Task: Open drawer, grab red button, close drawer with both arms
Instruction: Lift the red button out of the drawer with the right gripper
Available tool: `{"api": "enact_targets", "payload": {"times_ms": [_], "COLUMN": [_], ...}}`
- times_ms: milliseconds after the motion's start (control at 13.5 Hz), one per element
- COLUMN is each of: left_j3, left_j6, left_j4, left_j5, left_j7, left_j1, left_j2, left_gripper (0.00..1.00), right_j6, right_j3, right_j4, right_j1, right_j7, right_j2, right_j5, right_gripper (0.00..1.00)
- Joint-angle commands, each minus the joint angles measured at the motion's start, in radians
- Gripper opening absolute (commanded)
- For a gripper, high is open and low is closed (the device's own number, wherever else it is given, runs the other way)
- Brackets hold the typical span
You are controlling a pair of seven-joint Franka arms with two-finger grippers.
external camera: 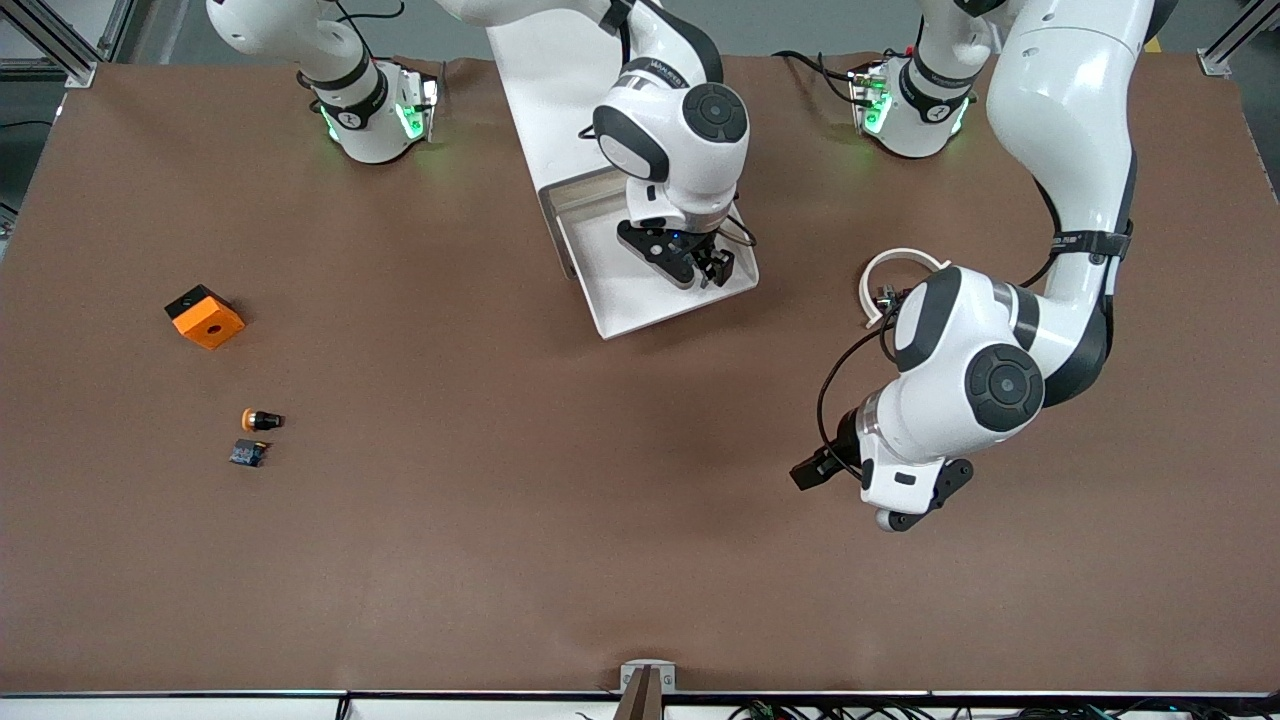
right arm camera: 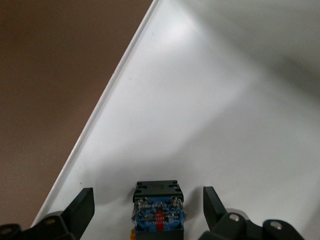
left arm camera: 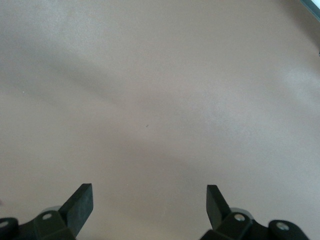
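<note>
Counter [external camera: 500, 560], brown, carries everything. White cabinet [external camera: 560, 90] sits between the two arm bases, with the drawer [external camera: 610, 300] pulled out toward the front camera.

Right arm [external camera: 690, 120] reaches down into the drawer. Right claw [external camera: 700, 262] sits low in the tray, fingers [right arm camera: 82, 207] spread on both sides of the button [right arm camera: 157, 207] with gaps showing on each side, so released, not clamped. Only the button's dark square base block and blue contact part show in the right wrist view; cap hidden. Button lies on the drawer's white floor, near the tray's front edge.

Left arm [external camera: 1060, 200] waits toward its own end of the counter. Left claw [left arm camera: 150, 207] hangs over bare counter, fingers wide apart, released, holding nothing.

Orange cube with a hole [external camera: 205, 317] lies toward the right arm's end of the counter. Orange-capped button [external camera: 260, 420] lies nearer the front camera than the cube. Small dark blue block [external camera: 247, 454] lies just beside that button, nearer again.
</note>
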Motion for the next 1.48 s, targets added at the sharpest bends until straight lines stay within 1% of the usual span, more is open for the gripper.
{"api": "enact_targets", "payload": {"times_ms": [0, 148, 296, 444, 593, 667, 741, 815, 889, 1185, 1333, 1407], "left_j3": [0.006, 0.006, 0.006, 0.006, 0.006, 0.006, 0.006, 0.006, 0.006, 0.006, 0.006, 0.006], "left_j6": [0.014, 0.014, 0.014, 0.014, 0.014, 0.014, 0.014, 0.014, 0.014, 0.014, 0.014, 0.014], "left_j4": [-0.021, -0.021, -0.021, -0.021, -0.026, -0.026, -0.026, -0.026, -0.028, -0.028, -0.028, -0.028], "left_j5": [0.019, 0.019, 0.019, 0.019, 0.019, 0.019, 0.019, 0.019, 0.019, 0.019, 0.019, 0.019], "left_j7": [0.012, 0.012, 0.012, 0.012, 0.012, 0.012, 0.012, 0.012, 0.012, 0.012, 0.012, 0.012], "left_j1": [-0.007, -0.008, -0.008, -0.008, -0.008, -0.008, -0.008, -0.008, -0.008, -0.007, -0.007, -0.007], "left_j2": [-0.017, -0.014, -0.011, -0.009, -0.009, -0.008, -0.008, -0.008, -0.008, -0.006, -0.006, -0.005], "left_gripper": [1.0, 1.0, 1.0, 1.0, 1.0, 1.0, 1.0, 1.0, 1.0, 1.0, 1.0, 1.0], "right_j6": [-0.008, -0.009, -0.009, -0.009, -0.009, -0.009, -0.009, -0.008, -0.008, -0.012, -0.02, -0.02], "right_j3": [0.0, 0.001, 0.003, 0.003, 0.003, 0.003, 0.003, 0.003, 0.004, 0.004, 0.009, 0.009], "right_j4": [0.03, 0.03, 0.032, 0.032, 0.032, 0.032, 0.032, 0.032, 0.032, 0.048, 0.068, 0.068], "right_j1": [0.007, 0.007, 0.008, 0.007, 0.008, 0.008, 0.008, 0.008, 0.008, -0.011, -0.05, -0.071], "right_j7": [0.011, 0.011, 0.011, 0.011, 0.014, 0.017, 0.016, 0.014, 0.014, 0.003, -0.015, -0.05], "right_j2": [0.015, 0.012, 0.01, 0.01, 0.01, 0.01, 0.01, 0.01, 0.01, 0.004, -0.007, -0.033], "right_j5": [-0.004, -0.001, -0.001, -0.001, -0.001, 0.001, 0.001, 0.001, 0.001, 0.008, 0.019, 0.042], "right_gripper": [0.8, 0.8, 0.76, 0.63, 0.54, 0.54, 0.45, 0.2, 0.0, 0.0, 0.0, 0.0]}}
